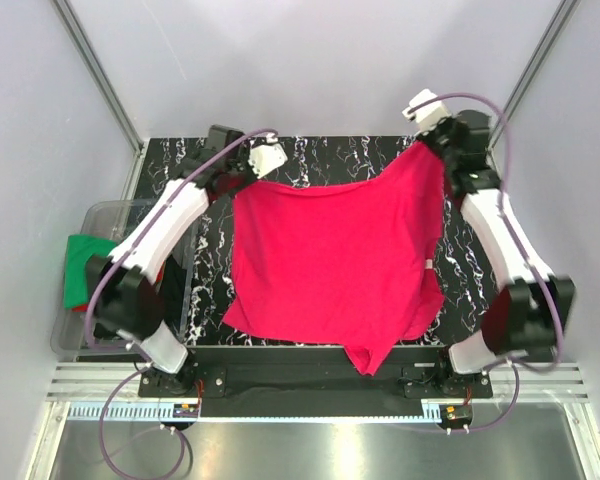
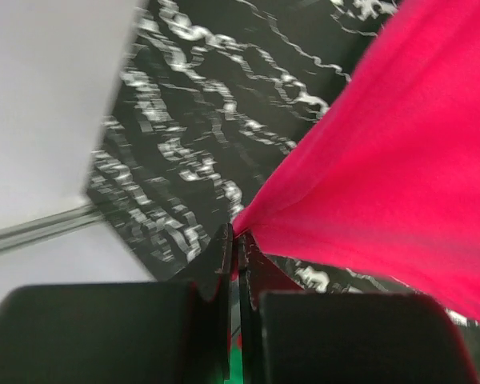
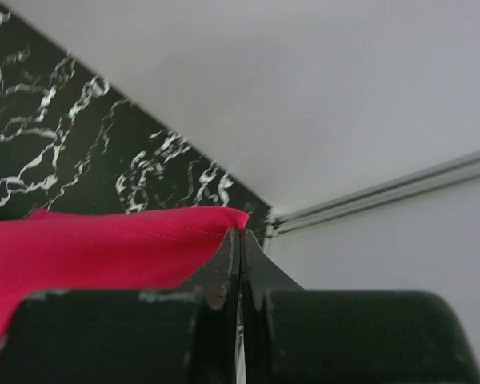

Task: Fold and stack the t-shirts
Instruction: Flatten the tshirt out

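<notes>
Crimson t-shirt is spread wide over the black marble table, pinched at its 2 far corners. Left gripper is clamped tight on the far-left corner, and right gripper is clamped on the far-right one, close to the back wall. The shirt's near end flops past the table's front edge, over the base rail. Off to the left sits a clear bin with a green t-shirt inside. The left arm hangs over the bin and hides part of it.
</notes>
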Robot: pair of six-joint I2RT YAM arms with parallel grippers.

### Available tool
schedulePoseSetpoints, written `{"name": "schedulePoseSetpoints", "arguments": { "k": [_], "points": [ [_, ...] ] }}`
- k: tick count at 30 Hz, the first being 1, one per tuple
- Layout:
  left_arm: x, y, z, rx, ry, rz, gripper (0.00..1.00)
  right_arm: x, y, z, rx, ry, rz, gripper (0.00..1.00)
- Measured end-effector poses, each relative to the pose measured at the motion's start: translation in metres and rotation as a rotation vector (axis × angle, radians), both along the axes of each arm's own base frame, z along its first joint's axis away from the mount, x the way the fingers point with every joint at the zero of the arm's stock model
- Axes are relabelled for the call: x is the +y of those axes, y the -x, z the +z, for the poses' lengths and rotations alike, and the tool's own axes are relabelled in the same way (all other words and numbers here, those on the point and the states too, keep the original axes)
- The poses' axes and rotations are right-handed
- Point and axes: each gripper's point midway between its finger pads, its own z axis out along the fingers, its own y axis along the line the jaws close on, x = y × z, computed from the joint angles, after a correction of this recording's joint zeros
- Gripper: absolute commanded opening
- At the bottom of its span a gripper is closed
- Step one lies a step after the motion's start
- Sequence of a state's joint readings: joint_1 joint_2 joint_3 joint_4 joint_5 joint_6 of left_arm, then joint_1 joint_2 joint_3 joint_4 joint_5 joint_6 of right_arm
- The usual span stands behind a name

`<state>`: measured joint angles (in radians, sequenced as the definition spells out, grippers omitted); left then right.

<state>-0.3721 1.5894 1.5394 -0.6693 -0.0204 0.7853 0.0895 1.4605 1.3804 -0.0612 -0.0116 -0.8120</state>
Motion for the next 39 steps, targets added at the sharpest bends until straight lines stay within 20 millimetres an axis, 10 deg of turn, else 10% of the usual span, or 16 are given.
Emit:
{"name": "schedulePoseSetpoints", "arguments": {
  "k": [4, 7, 10, 15, 20, 26, 32, 39],
  "points": [
    [-0.006, -0.038, -0.057, 0.110, -0.021, 0.009, 0.00, 0.004, -0.058, -0.079, 0.140, 0.021, -0.002, 0.00],
    [-0.011, -0.069, -0.076, 0.128, -0.024, 0.024, 0.00, 0.004, -0.104, -0.101, 0.162, 0.028, -0.025, 0.00],
    [-0.016, -0.095, -0.064, 0.083, -0.003, 0.036, 0.00, 0.000, -0.140, -0.081, 0.095, 0.025, -0.052, 0.00],
    [-0.023, -0.113, 0.021, -0.101, 0.107, 0.057, 0.00, -0.011, -0.143, 0.013, -0.094, -0.019, -0.086, 0.00],
    [-0.018, -0.067, 0.114, -0.250, 0.231, 0.050, 0.00, -0.009, -0.076, 0.097, -0.177, -0.134, -0.055, 0.00],
    [-0.007, 0.016, 0.201, -0.413, 0.324, 0.002, 0.00, -0.005, 0.058, 0.174, -0.272, -0.268, 0.002, 0.00],
    [-0.012, 0.078, 0.244, -0.510, 0.377, -0.070, 0.00, -0.010, 0.173, 0.237, -0.436, -0.303, 0.026, 0.00],
    [-0.007, 0.117, 0.271, -0.568, 0.407, -0.099, 0.00, -0.020, 0.244, 0.304, -0.616, -0.293, 0.020, 0.00]
  ]
}}
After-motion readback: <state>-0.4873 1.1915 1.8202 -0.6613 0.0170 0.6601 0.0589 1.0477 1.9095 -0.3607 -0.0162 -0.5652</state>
